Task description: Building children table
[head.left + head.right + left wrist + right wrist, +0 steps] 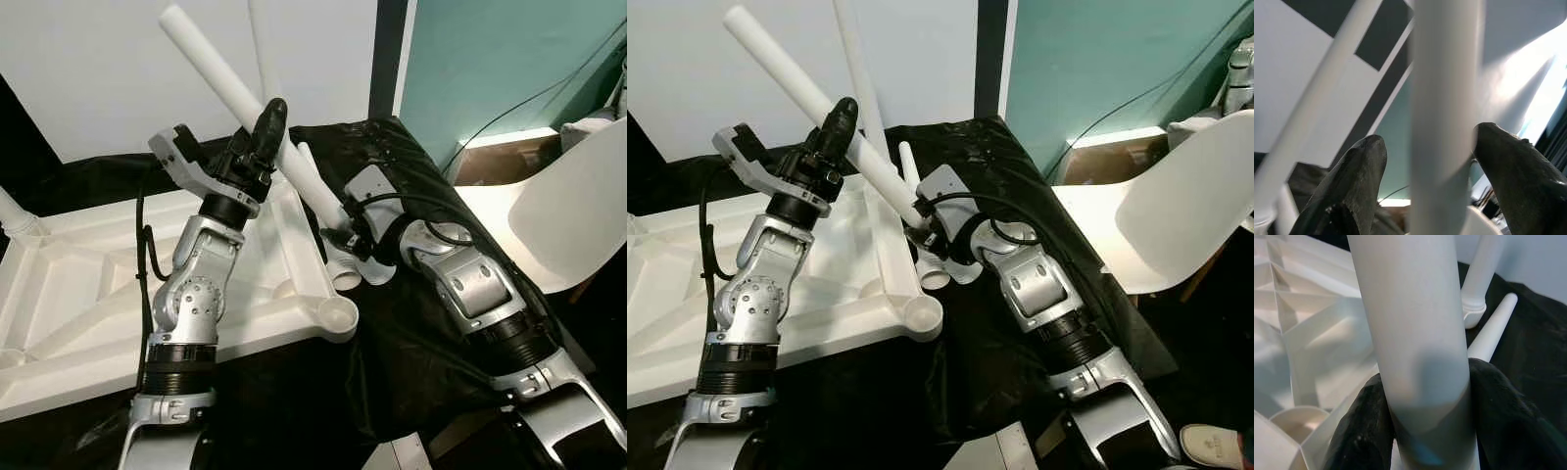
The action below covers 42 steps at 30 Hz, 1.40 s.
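The white tabletop (pixel 88 294) lies upside down on a black cloth. A long white table leg (pixel 220 73) slants up to the left over its near right corner socket (pixel 338 315). My right gripper (pixel 338 233) is shut on the leg's lower part, its fingers (pixel 1366 426) pressed on both sides. The leg's lower end (pixel 345 276) hangs just above the cloth beside the socket. Higher up, my left gripper (pixel 266 132) straddles the leg (pixel 1444 117). One finger (pixel 1518 171) touches it, and the other (pixel 1356 181) stands a little apart.
A second leg (pixel 263 49) stands upright at the tabletop's far corner. A third leg (pixel 312 168) lies loose on the cloth, and another (pixel 15 215) sticks out at the far left. A white chair (pixel 578 211) and a box (pixel 500 162) stand to the right.
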Available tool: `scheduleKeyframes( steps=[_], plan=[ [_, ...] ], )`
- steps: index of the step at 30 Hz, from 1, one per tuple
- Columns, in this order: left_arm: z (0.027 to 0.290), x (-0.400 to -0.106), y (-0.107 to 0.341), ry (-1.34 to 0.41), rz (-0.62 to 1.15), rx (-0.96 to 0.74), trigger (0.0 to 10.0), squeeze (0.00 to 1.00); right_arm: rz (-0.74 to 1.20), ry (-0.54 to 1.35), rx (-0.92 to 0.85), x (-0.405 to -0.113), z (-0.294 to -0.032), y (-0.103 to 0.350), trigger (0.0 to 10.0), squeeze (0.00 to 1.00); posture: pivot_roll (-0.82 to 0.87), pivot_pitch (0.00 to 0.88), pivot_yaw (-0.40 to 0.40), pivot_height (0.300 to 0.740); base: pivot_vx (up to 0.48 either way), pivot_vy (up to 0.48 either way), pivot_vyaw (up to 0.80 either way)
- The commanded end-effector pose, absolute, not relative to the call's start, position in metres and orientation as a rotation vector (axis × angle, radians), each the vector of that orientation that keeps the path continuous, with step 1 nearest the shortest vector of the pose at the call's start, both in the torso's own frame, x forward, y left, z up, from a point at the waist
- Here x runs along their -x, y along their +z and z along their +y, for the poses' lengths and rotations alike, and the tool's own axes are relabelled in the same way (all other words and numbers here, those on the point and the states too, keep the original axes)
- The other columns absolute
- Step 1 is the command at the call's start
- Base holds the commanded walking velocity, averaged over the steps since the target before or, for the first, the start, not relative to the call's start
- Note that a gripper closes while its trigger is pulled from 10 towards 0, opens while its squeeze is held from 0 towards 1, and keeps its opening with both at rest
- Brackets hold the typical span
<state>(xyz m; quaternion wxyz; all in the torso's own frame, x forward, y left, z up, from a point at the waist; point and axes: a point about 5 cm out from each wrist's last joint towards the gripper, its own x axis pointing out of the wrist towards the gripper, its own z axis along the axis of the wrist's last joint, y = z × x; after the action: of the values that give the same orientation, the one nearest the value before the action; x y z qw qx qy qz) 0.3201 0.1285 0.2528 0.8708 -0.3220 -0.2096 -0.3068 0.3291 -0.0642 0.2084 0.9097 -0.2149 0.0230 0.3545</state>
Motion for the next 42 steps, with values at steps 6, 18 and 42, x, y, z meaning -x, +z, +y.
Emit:
scheduleKeyframes(
  steps=[6, 18, 42],
  plan=[
    [0.144, -0.309, 0.224, -0.761, -0.334, 0.407, 10.0, 0.0, -0.077, 0.61, 0.398, -0.331, -0.065, 0.235, 10.0, 0.0, -0.05, 0.0, 0.079, 0.74, 0.0, 0.0, 0.0],
    [0.163, -0.279, 0.168, -0.892, -0.021, 0.032, 10.0, 0.0, -0.136, 0.567, 0.405, -0.326, -0.06, 0.237, 10.0, 0.0, -0.05, 0.0, 0.068, 0.74, 0.0, 0.0, 0.0],
    [0.172, -0.226, 0.136, -1.292, 0.331, -0.112, 10.0, 0.0, -0.126, 0.564, 0.428, -0.323, -0.06, 0.225, 10.0, 0.0, -0.05, 0.0, 0.066, 0.74, 0.0, 0.0, 0.0]
  ],
)
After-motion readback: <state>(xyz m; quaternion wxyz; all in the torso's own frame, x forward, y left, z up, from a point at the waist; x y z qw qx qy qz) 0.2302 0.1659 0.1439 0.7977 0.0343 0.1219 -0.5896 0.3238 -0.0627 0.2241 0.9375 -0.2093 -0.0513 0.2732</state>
